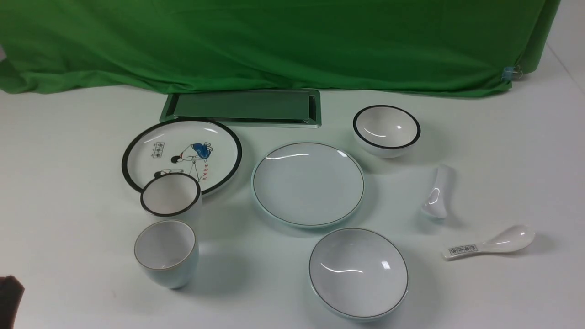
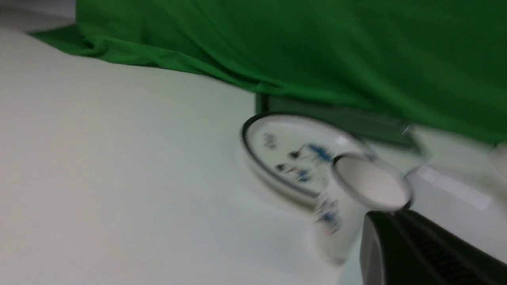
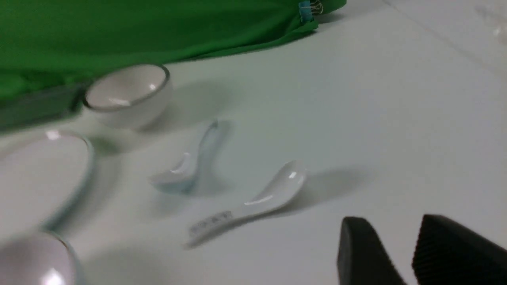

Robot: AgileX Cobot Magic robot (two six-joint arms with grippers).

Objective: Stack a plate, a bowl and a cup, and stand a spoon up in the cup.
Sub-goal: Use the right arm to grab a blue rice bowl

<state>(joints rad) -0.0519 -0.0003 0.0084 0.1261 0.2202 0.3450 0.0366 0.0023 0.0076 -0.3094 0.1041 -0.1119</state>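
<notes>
In the front view, the dark edge of the left jaws (image 1: 10, 299) shows at the near left corner; well to their right on the smooth white tabletop (image 1: 59, 183) stands the cup (image 1: 178, 267), pale blue-green, round and fine-rimmed, white inside; farther from them lie the plate (image 1: 308, 185), a flat glossy disc with a thin dark rim line, and the bowl (image 1: 358, 274), wide and rounded; the plain white spoon (image 1: 437, 194) lies farthest right of these four.

In the left wrist view, the left jaws are closed together; near them are a black-rimmed cup (image 2: 372, 182) and, beyond it, a cartoon plate (image 2: 293, 146); open tabletop stretches beside these.

In the right wrist view, the right jaws (image 3: 392, 247) stand apart, moderately wide, with nothing between them; a pattern-handled spoon (image 3: 253, 206) lies nearer them than the plain one; bare tabletop spreads beyond the jaws.
</notes>
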